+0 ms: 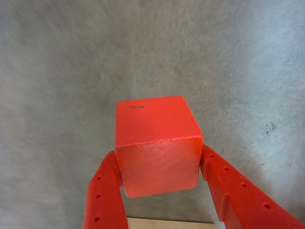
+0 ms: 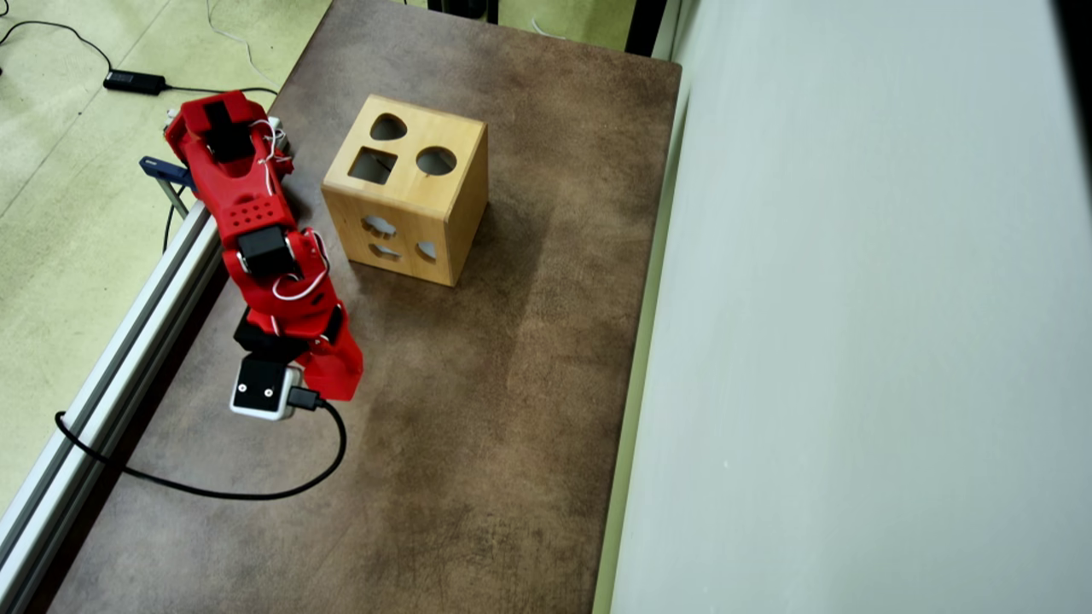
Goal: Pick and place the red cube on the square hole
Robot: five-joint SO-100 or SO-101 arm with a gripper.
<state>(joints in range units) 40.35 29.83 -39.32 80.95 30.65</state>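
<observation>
In the wrist view the red cube sits clamped between my two red fingers, one pressing each side face. My gripper is shut on it, with the blurred table surface behind. In the overhead view my gripper points down at the table's left side, and the arm hides the cube. The light wooden box stands further back and to the right of the gripper, apart from it. The square hole is on the box's top face, at its left.
The box top also has a round hole and a rounded-triangle hole. A black cable loops from the wrist camera across the table. A metal rail borders the left edge and a pale wall the right. A pale wooden strip shows below the cube.
</observation>
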